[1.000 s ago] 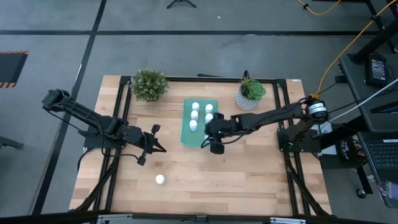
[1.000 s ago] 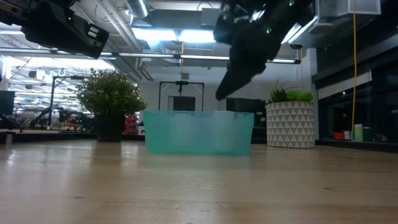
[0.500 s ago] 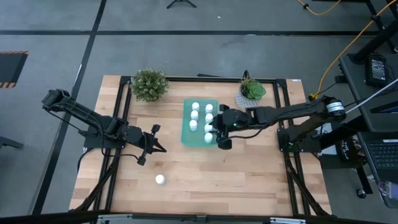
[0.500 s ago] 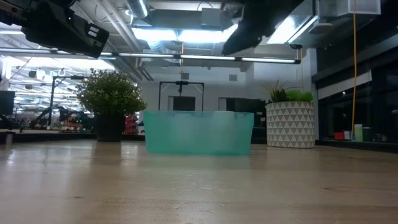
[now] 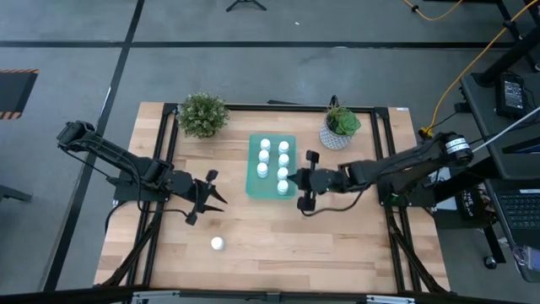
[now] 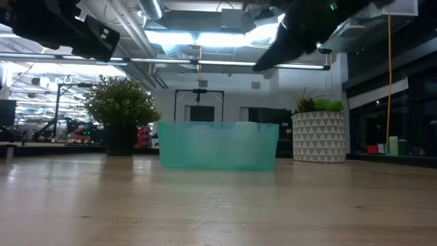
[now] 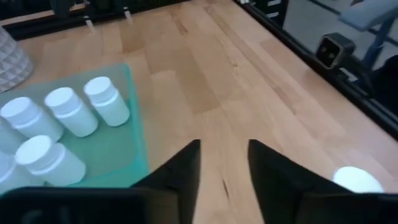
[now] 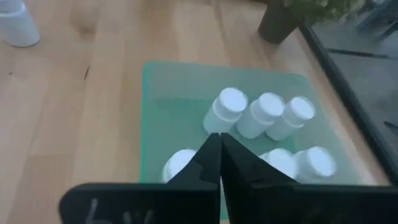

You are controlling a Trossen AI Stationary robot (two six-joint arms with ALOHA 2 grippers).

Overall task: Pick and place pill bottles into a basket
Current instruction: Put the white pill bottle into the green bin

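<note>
The teal basket (image 5: 253,181) lies at the table's middle with several white pill bottles (image 5: 265,157) standing in it, also seen in the right wrist view (image 8: 231,107). One pill bottle (image 5: 218,244) stands alone on the wood near the front left and shows in the left wrist view (image 7: 351,179). My right gripper (image 5: 293,179) hovers shut just right of the basket, above its edge (image 8: 217,146). My left gripper (image 5: 221,199) hangs open left of the basket, nothing between its fingers (image 7: 224,149).
A bushy plant in a dark pot (image 5: 202,114) stands at the far left. A plant in a white patterned pot (image 5: 339,128) stands far right of the basket. Bare wood lies along the near side of the table (image 5: 321,245).
My right gripper has risen from the basket's near right corner and drawn back toward the table's right edge. Two pill bottles that it covered now show in the basket's near right part.
</note>
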